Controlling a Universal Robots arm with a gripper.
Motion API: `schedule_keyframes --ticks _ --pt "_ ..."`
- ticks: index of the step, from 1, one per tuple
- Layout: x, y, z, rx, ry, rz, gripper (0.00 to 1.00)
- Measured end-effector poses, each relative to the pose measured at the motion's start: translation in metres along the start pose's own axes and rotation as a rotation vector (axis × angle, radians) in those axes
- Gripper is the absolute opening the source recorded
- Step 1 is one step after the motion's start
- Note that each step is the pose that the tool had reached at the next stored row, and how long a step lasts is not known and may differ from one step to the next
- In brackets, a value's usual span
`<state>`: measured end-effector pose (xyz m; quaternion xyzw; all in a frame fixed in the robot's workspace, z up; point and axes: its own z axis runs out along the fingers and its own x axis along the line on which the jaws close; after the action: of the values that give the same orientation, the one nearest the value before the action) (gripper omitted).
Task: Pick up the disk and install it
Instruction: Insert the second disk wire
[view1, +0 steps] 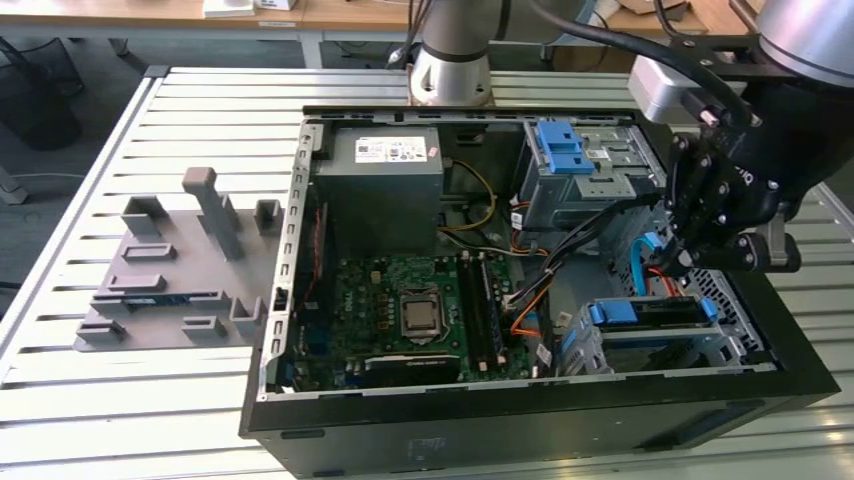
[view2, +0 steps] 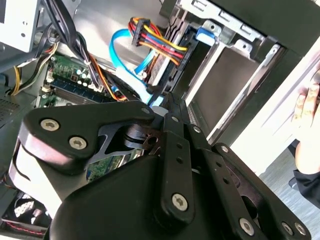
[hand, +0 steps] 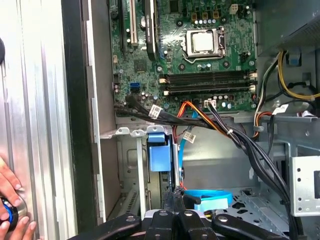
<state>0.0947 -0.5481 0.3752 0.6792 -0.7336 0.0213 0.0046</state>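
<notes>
while the gripper (view1: 697, 262) hangs inside the open computer case (view1: 400, 425), its jaws look drawn together with nothing visibly held. the disk (view1: 650, 315), blue-framed, sits in the drive cage (view1: 727, 345) just below the gripper, beside the motherboard (view1: 400, 310). the case rests on the slatted worktop (view1: 134, 420).

no print can be read for certain. the power supply (view1: 378, 165) carries a white sticker (view1: 394, 151) with dark lines of print, too small to make out in the exterior view. the motherboard (hand: 192, 55) bears fine white markings by its slots in the first wrist view, none legible. small white tags (hand: 156, 110) hang on the black cables (hand: 150, 112) there, their print too fine to read.
</notes>
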Motion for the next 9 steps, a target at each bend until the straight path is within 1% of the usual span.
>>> schedule_keyframes --ticks 2,4,9 --pt "0.0001 0.0018 -0.0005 0.0006 0.0002 0.0 0.11" --pt "-0.0003 0.0023 -0.0014 0.0008 0.0 0.0 0.11" --pt "-0.0016 0.0032 -0.0064 0.0008 0.0 0.0 0.11"
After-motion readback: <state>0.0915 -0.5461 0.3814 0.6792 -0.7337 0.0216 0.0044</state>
